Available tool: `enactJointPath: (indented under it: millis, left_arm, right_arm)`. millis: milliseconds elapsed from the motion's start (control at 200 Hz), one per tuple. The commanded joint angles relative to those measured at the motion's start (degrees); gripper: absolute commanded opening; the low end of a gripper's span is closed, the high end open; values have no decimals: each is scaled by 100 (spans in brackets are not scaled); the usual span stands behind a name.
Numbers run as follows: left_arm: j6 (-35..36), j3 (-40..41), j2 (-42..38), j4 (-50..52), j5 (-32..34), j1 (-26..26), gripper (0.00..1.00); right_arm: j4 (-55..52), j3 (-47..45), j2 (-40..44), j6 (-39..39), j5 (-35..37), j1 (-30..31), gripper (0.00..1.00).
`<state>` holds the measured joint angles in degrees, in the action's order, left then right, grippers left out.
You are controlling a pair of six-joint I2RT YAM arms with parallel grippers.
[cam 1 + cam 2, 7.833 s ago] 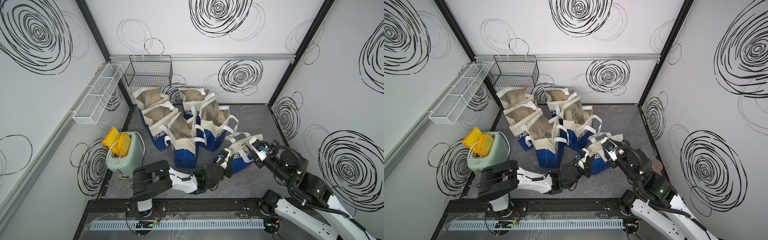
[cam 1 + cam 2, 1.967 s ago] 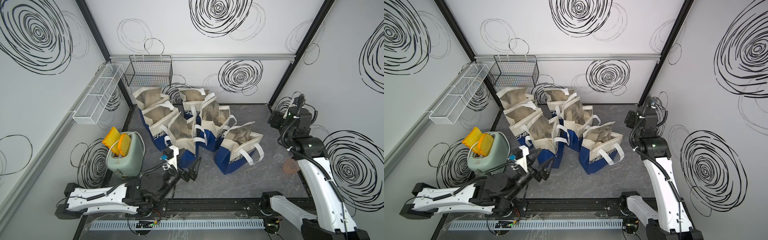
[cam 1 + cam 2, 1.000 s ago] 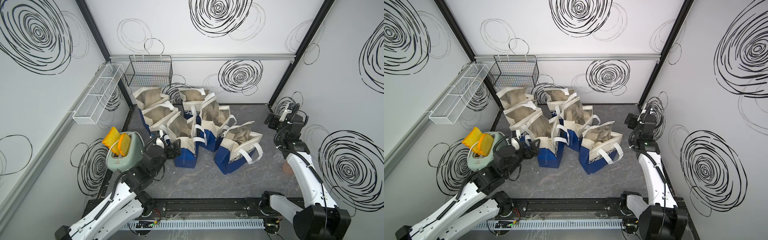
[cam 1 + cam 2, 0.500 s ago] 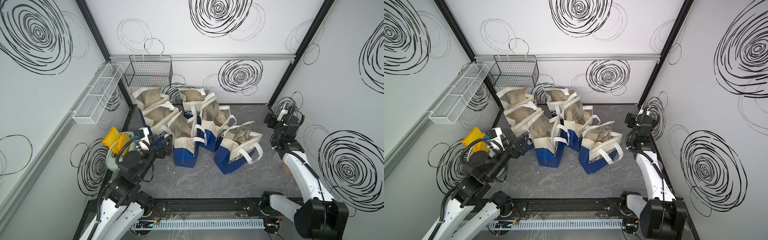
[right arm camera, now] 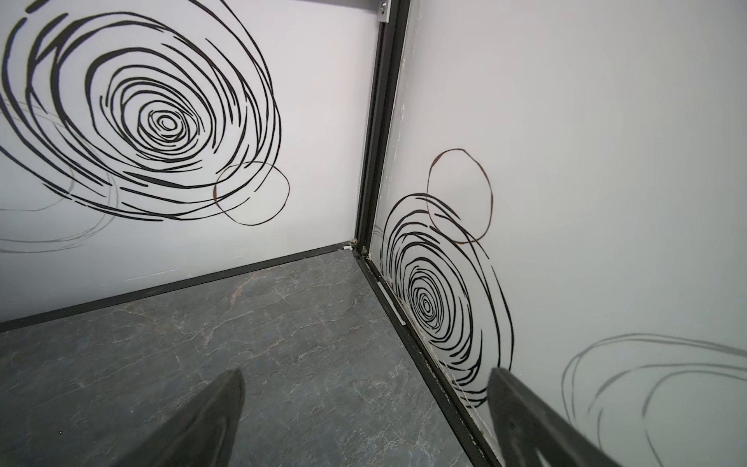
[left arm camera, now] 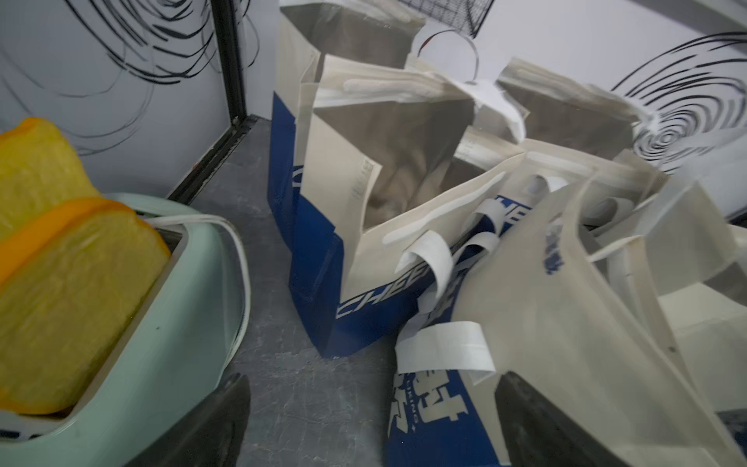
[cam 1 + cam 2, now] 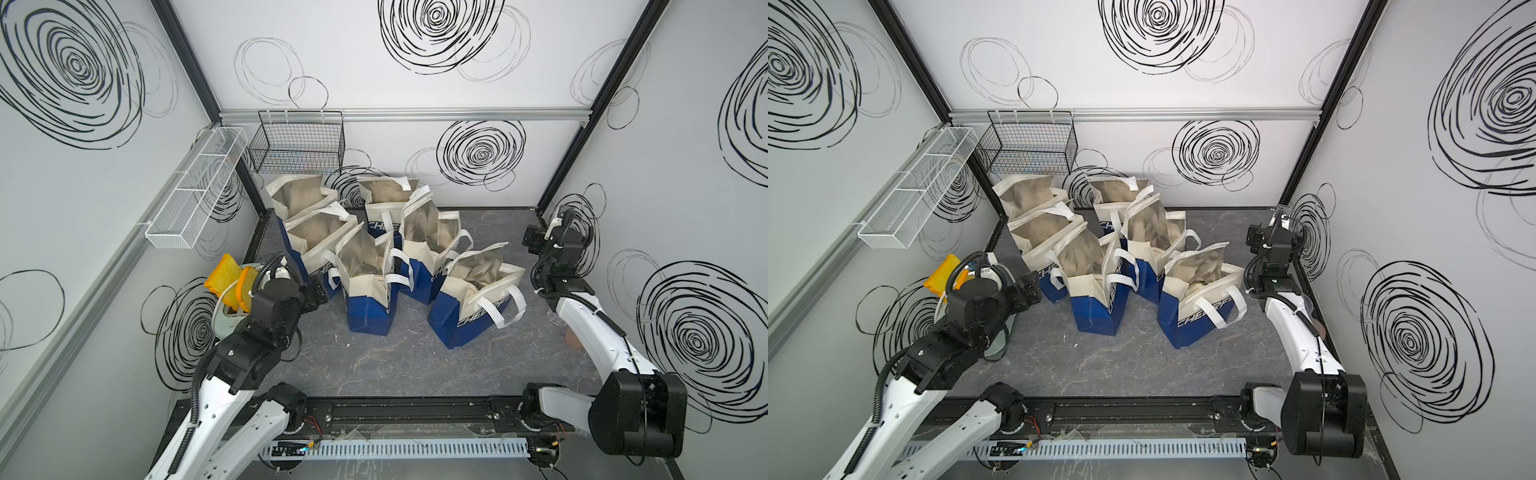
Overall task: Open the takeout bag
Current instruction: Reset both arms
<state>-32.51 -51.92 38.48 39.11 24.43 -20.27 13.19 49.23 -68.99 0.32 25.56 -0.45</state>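
There stood the bag (image 7: pixel 473 305), front-right of the cluster (image 7: pixel 365 232), mouth agape and silver lining showing; it looked opened already. The left gripper (image 7: pixel 316 292) hung wide and empty beside the toaster (image 7: pixel 224 328). The right gripper (image 7: pixel 535 241), wide and empty too, sat off by the side wall (image 7: pixel 656 216), clear of the bag. Light, floppy fabric, I judged, so pinch the cream rim (image 7: pixel 471 291) or a white strap (image 7: pixel 514 309), never the slack blue side.
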Motion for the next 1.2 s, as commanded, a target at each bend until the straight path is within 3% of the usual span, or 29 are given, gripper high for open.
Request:
enactJointPath:
  millis: [0,165,250,360,435,565,735,860,1196]
  left_arm:
    - [-449,-108,-7,290,189,610,99]
    - [-290,-230,125,625,-255,1428,99]
    - [34,-106,276,567,-856,1852,98]
    - [472,465,307,-502,-2034,2347,98]
    - [590,1040,139,-1596,-2354,2464,98]
    - [781,2069,-304,-3286,-1950,2476,98]
    - [996,2849,-466,-4437,-1474,2500,98]
    - [1370,3165,-213,-5401,-1780,2493,98]
    - [1871,3805,839,-7751,-1787,2502,98]
  right_arm:
    - [281,51,-57,-133,256,70,97]
    - [371,43,-165,-156,293,115,97]
    - [441,16,-226,-148,300,127,97]
    - [636,-96,-271,-145,116,116,97]
    - [781,-182,-290,-216,-140,111,97]
    - [783,-343,-274,-178,-698,41,97]
    - [790,-726,-156,170,-911,-184,97]
    - [858,-1003,-89,395,-1046,-343,98]
    - [1269,-1318,-389,876,-2040,-903,98]
